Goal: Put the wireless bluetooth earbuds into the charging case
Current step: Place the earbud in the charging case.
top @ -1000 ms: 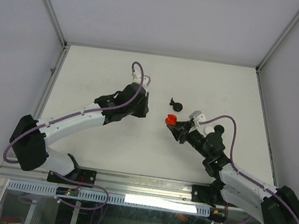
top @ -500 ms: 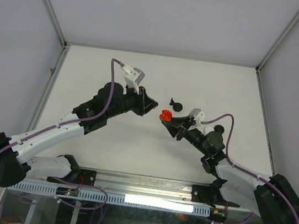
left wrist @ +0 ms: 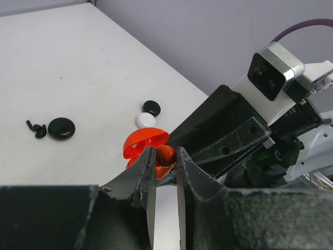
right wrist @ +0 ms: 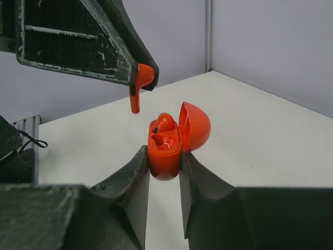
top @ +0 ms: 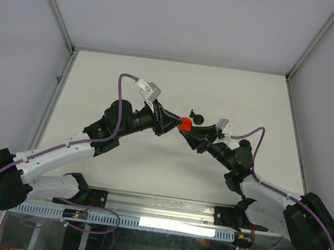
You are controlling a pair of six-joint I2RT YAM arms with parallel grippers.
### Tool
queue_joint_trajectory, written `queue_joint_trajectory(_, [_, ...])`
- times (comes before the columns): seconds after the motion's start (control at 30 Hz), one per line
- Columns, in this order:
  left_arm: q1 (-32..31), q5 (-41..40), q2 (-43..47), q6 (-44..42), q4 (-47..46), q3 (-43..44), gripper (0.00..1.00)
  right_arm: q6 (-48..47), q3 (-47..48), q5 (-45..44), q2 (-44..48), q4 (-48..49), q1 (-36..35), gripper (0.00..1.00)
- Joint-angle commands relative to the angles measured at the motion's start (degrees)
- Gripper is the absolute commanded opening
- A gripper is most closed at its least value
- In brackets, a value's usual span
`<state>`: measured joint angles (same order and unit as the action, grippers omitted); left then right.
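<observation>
1. Right wrist view puts the red charging case (right wrist: 165,148) at centre frame. It stands upright with its lid (right wrist: 195,126) swung open to the right and its sockets facing up.
2. The right gripper (right wrist: 164,165) is clamped on the lower body of that case, one finger against each side. It holds the case in the air above the white table (right wrist: 260,140).
3. The left gripper (left wrist: 166,162) is pinched together on the head of a red earbud (right wrist: 140,78). The bud shows in the upper left of the right wrist frame, under the left arm's dark finger.
4. The bud's long axis is near vertical, and its stem hangs down roughly in line with the upright case.
5. The bud sits above and to the left of the case's mouth in that frame, apart from it and not yet over a socket.
6. The coming move likely means carrying the bud rightward over an open socket, then lowering it stem first. Both arms' tips meet at the centre of the top view, so either could close the gap.
7. A rounded red shape fills the rear socket, possibly a seated bud, but the frames do not settle it.
8. In the left wrist view, loose black earbuds (left wrist: 36,128) lie just beside a black puck (left wrist: 61,127) at the left. A white puck (left wrist: 145,120) lies nearer the centre.
</observation>
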<state>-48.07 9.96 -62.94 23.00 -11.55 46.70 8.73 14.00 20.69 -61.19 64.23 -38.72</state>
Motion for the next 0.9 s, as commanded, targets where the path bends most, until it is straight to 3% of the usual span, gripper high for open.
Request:
queue_joint_trajectory(0.0, [-0.84, 2.49, 1.26, -0.15, -9.59, -0.82, 0.08, 0.65, 2.79, 0.83, 0.66, 5.07, -0.23, 0.00])
queue_joint_trajectory(0.33, [-2.09, 2.51, -1.43, -0.45, -13.95, -1.91, 0.08, 1.38, 2.83, 0.93, 0.80, 6.35, -0.58, 0.00])
queue_joint_trajectory(0.87, [-3.37, -2.70, -2.39, -1.65, -13.55, -3.46, 0.07, 1.35, 2.88, 0.90, 1.84, 6.25, -0.73, 0.00])
